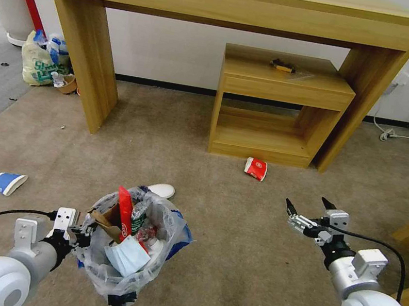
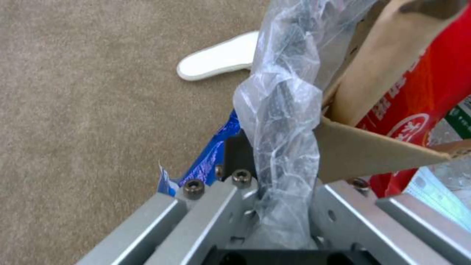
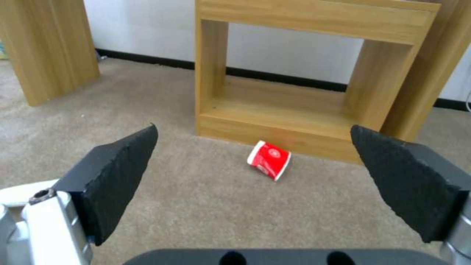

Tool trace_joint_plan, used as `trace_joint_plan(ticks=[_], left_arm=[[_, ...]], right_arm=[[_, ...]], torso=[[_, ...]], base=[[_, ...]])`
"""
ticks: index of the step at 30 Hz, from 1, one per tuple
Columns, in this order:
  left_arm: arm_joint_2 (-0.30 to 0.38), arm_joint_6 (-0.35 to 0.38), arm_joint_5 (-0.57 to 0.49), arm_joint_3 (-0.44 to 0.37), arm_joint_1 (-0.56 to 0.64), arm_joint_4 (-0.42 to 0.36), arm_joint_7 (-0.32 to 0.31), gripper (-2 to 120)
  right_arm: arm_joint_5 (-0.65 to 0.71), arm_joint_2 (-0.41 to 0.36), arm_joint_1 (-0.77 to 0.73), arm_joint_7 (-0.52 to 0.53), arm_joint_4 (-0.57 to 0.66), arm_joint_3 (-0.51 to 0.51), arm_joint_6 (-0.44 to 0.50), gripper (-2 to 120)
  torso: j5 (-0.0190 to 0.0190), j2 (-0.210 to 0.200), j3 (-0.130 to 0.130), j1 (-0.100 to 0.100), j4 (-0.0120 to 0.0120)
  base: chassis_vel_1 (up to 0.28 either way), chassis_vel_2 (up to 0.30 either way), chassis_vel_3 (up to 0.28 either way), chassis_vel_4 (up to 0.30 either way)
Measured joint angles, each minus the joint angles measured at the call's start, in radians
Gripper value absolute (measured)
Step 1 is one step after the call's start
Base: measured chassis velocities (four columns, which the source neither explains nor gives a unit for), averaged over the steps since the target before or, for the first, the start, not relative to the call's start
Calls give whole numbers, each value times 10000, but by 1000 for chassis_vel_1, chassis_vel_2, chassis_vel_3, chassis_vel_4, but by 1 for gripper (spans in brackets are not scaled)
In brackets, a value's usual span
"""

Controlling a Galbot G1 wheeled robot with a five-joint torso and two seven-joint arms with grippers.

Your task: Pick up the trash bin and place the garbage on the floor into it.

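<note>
Holding trash bin [image 1: 131,261] rim, left pincer [image 1: 77,230], wrappers inside

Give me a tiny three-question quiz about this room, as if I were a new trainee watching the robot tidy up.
1. True or false: the right gripper is open and holds nothing.
2. What does the left gripper clamp? A) the blue-white cup B) the trash bin at its bagged rim C) the white insole
3. Fill in: the red cup lies on the carpet in front of the small wooden ____.

Key: 1 true; 2 B; 3 shelf.
</note>
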Motion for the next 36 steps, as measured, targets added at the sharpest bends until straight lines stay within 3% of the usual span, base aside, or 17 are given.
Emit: trace_joint_plan(ticks=[10, 36], left_arm=[[0, 0, -12, -26, 34, -53, 15, 0], [37, 0, -61, -76, -28, 4, 203, 0]], right_arm=[[-401, 338, 33, 412, 23, -510, -41, 100], [-1062, 655, -7, 662, 113, -1159, -157, 100]], torso=[[0, 0, 0, 0, -1], [-1, 0, 0, 0, 0]], base=[[4, 4, -6, -4], [96, 101, -99, -105]])
